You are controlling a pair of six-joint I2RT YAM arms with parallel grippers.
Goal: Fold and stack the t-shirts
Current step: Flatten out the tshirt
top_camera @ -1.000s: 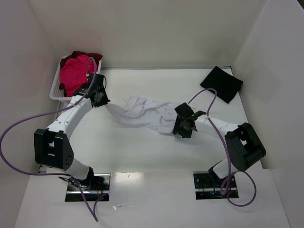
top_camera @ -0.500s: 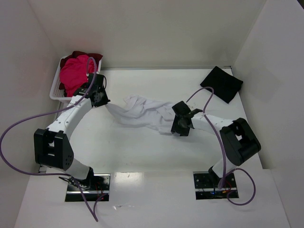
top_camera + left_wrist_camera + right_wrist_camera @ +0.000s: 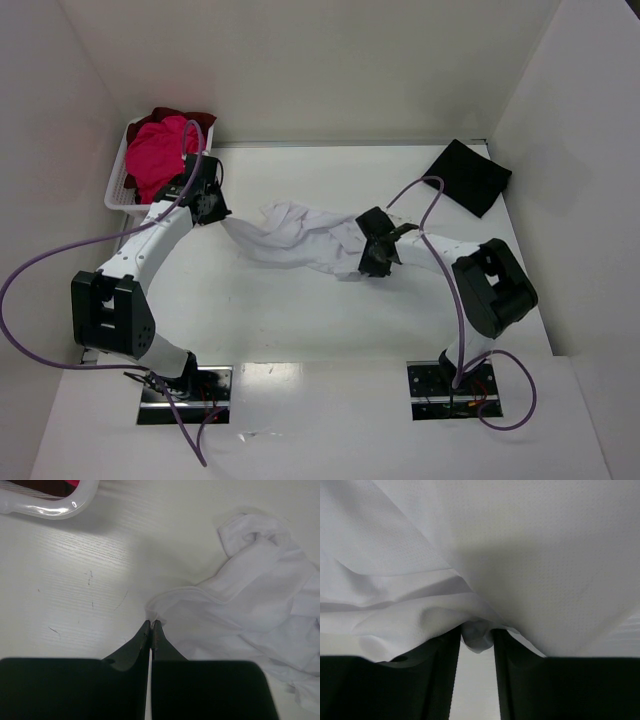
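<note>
Top external view: the white shirt (image 3: pixel 300 238) is seen drawn out in a crumpled band between the two grippers, on the table (image 3: pixel 300 320). One end is pinched by the left gripper (image 3: pixel 213 212). In the left wrist view its jaws are pressed together on a thin edge of cloth, and the rest of the shirt is spread ahead and to the right of them. The right gripper is closing on the other end. In the right wrist view a bunched fold lies between its still parted jaws, with cloth draped ahead of them. The basket (image 3: pixel 118 185) is found near the left gripper, ahead and to its left, and the pink shirt (image 3: pixel 160 155) and red shirt (image 3: pixel 158 113) are piled in it. The black shirt (image 3: pixel 467 176) is laid flat well apart from the right gripper, on the side away from the white shirt.
</note>
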